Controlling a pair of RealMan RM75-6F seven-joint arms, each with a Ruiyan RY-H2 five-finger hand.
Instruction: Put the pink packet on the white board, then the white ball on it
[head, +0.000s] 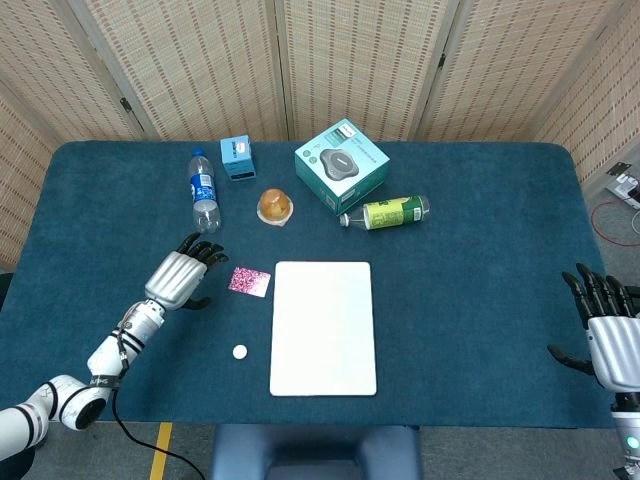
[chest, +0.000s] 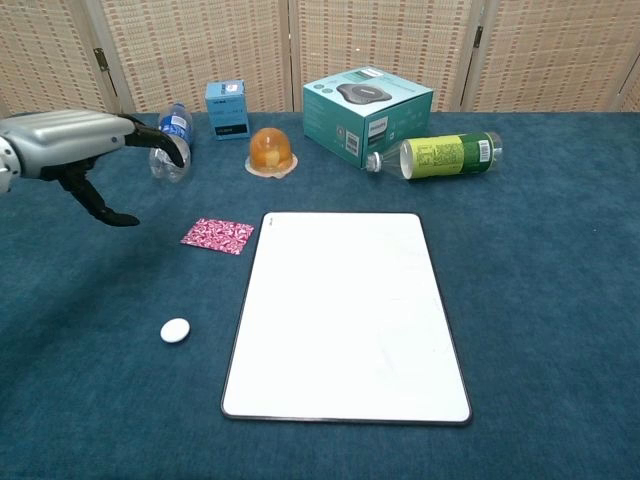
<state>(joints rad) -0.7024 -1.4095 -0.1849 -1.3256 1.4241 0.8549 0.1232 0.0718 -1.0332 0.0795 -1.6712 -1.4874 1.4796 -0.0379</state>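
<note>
Pink packet (head: 249, 281) lies flat on the table (head: 480, 260), just left of the white board (head: 324, 327), just right of the left hand (head: 180, 277), which hovers spread and empty. The right hand (head: 608, 335), also spread, waits well apart at the right edge.

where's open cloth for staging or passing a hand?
Free: the wide stretch right of the white board, below the green bottle, up to the right hand. Crowded: back row, and the board's left, with pink packet, white ball, left hand.
</note>
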